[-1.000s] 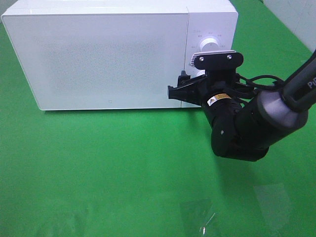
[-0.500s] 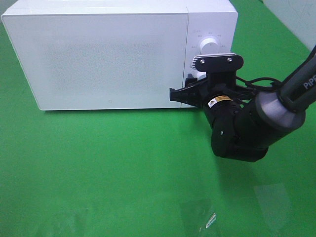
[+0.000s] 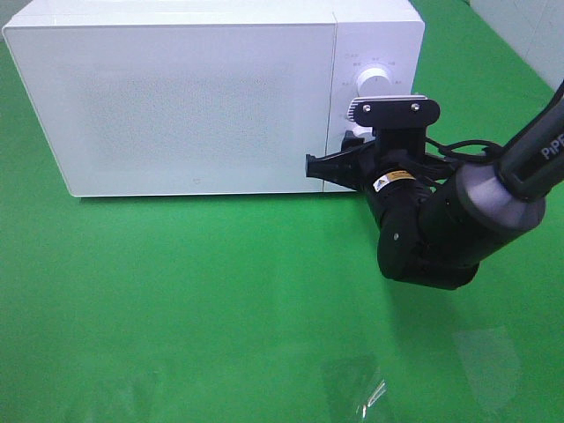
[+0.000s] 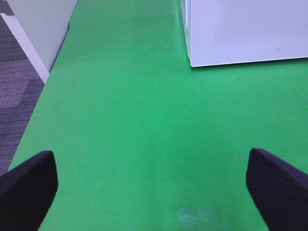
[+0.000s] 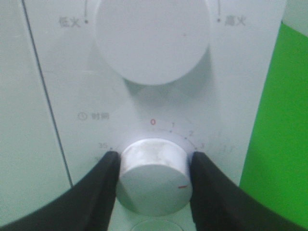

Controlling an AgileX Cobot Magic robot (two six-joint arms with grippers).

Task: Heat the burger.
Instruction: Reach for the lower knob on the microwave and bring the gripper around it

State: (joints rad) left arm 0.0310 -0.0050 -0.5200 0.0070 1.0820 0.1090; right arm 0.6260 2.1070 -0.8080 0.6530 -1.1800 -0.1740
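So at this pt the burger wasn't visible in any cam. The microwave point(image 3: 176, 97) sat at the back of the green table point(image 3: 220, 291) with its door point(image 3: 185, 53) shut, and the door's frosted white, so no way to see inside. My guess is the burger's in there, but tbh I couldn't tell.

The right gripper point(image 5: 154, 166) was up at the control panel point(image 3: 379, 40), one pad on each side of the timer knob point(image 5: 153, 180). In the wrist cam both pads sat flush against the knob's sides, so it looked like a proper pinch at a mid-width opening.

The bit that matters imo: the knob's axis stuck straight out of the panel face toward the gripper, and the jaws straddled it dead centre. So the next move prob comes down to a wrist roll about that axis, no reaching needed. The red mark on the knob face wasn't lined up with the red 0 on the dial.

The left gripper point(image 4: 153, 187) was nowhere near it. It hung over bare green with its fingers point(image 4: 29, 185) spread as wide as they go, holding nothing, the microwave's corner well ahead of it. So the right arm's the one for this job.

Hard to see:
- From the high cam the timer knob was mostly hidden behind the right wrist's cam bracket, and only the upper knob point(image 3: 374, 81) showed.
- The pads covered part of the dial numbers.
- Something round below the knob was cut off at the frame edge.
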